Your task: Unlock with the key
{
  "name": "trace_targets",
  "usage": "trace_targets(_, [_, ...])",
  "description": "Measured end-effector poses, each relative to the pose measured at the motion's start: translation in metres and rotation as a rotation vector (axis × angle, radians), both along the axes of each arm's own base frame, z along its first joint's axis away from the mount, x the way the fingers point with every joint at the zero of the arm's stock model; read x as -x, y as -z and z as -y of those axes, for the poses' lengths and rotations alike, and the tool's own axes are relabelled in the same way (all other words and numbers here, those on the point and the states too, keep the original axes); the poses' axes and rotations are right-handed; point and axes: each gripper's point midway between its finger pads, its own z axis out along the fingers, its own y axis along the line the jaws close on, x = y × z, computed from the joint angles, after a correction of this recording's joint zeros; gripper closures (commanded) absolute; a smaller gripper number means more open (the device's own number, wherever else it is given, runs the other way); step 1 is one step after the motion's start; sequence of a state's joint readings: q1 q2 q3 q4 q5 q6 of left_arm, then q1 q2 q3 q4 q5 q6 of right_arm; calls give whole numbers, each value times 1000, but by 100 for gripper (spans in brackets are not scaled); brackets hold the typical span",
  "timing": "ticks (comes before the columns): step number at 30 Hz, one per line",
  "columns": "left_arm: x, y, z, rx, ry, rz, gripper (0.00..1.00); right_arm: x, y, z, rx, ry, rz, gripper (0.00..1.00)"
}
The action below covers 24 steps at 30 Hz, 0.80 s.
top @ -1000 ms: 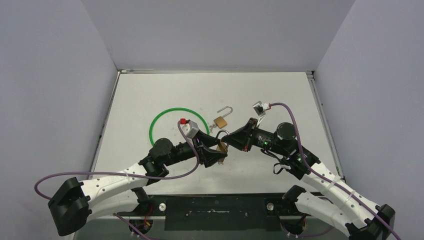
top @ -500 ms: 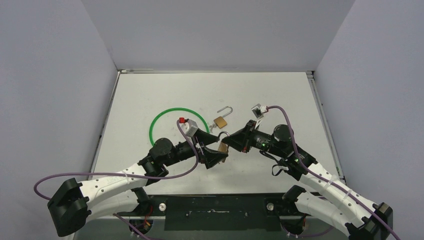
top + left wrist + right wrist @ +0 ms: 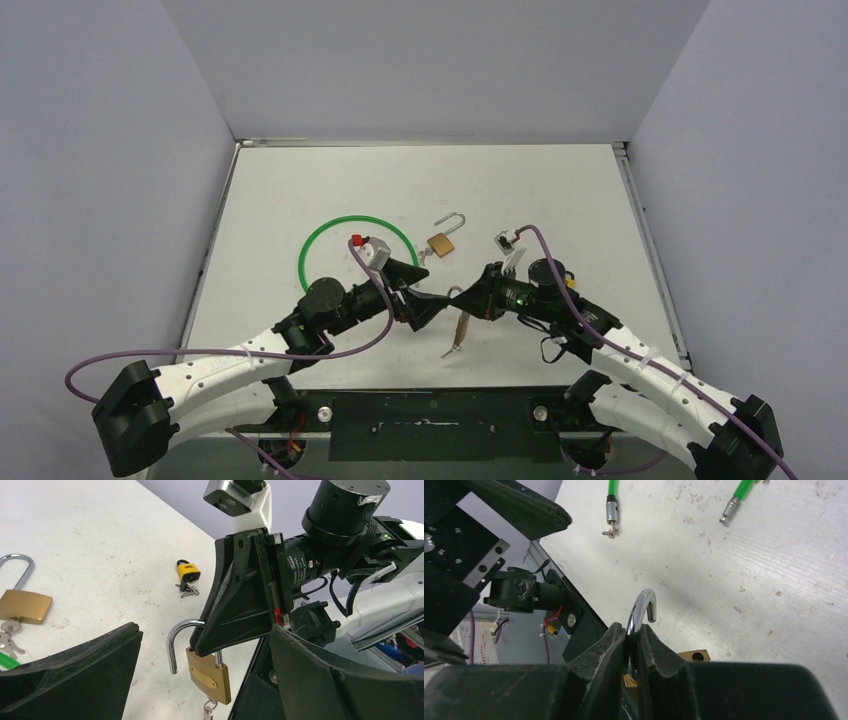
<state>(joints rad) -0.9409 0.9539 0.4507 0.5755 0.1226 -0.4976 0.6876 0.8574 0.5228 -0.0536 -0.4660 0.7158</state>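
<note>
Brass padlock (image 3: 209, 675) is hanging by its swung-open shackle (image 3: 172, 647) from the right gripper (image 3: 631, 634), which is pinching the steel loop tight well above the table (image 3: 560, 200). The left gripper (image 3: 418, 292), a second ago around the lock body, is now gaping wide and holding nothing. With the key (image 3: 207, 711) dangling beneath, the unlocking is looking finished.
</note>
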Motion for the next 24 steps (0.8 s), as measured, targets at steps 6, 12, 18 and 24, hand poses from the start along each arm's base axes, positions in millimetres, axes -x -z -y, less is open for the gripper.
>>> trace_targets(6, [-4, 6, -2, -3, -32, -33, 3, -7, 30, 0, 67, 33, -93, 100])
trace_targets(12, [-9, 14, -6, -7, -69, -74, 3, -25, 82, -3, 164, 81, -234, 100])
trace_targets(18, [-16, 17, -13, -10, -123, -106, 3, -50, 86, -28, 98, 74, -251, 100])
trace_targets(24, [-21, 10, -24, 7, -179, -106, 3, -63, 91, -48, 43, 43, -253, 98])
